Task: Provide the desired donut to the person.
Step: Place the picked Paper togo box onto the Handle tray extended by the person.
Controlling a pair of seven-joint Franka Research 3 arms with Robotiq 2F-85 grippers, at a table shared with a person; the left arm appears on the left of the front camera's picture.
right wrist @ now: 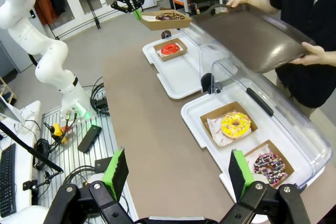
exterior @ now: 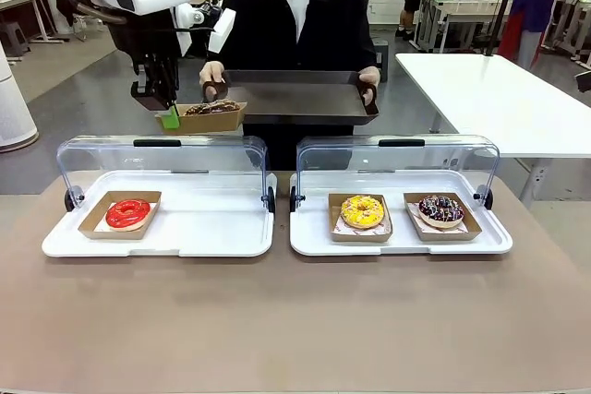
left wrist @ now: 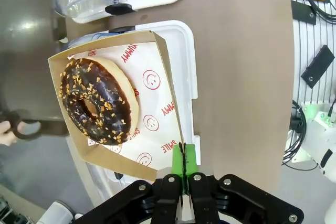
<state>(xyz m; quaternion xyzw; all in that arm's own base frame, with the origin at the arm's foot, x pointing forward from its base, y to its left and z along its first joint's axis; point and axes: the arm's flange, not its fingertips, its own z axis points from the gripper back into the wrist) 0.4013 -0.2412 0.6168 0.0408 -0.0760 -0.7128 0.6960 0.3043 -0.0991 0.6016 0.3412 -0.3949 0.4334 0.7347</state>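
While you look across the brown table (exterior: 295, 320), you can see the left gripper (exterior: 170, 115) raised above its far edge, its green pads (left wrist: 192, 157) pinched together on the rim of a cardboard tray (exterior: 226, 123). That tray carries the chocolate donut (exterior: 211, 107), topped with light crumbs. It hangs in the air close by the left end of the dark serving tray (exterior: 300, 99) that the person (exterior: 295, 25) holds in both hands at the far side. The right gripper (right wrist: 177, 174) hangs over the table with its fingers wide apart and nothing between them. On the tabletop you have two white trays side by side, each with a clear lid (exterior: 166, 159) tipped up at the back. The left one (exterior: 203, 228) holds a red donut (exterior: 127, 212); the right one (exterior: 402, 244) holds a yellow donut (exterior: 362, 210) and a dark sprinkled donut (exterior: 440, 208). Around you the floor (exterior: 92, 89) is grey, a white table (exterior: 499, 89) stands to the right, and more workbenches stand farther back.
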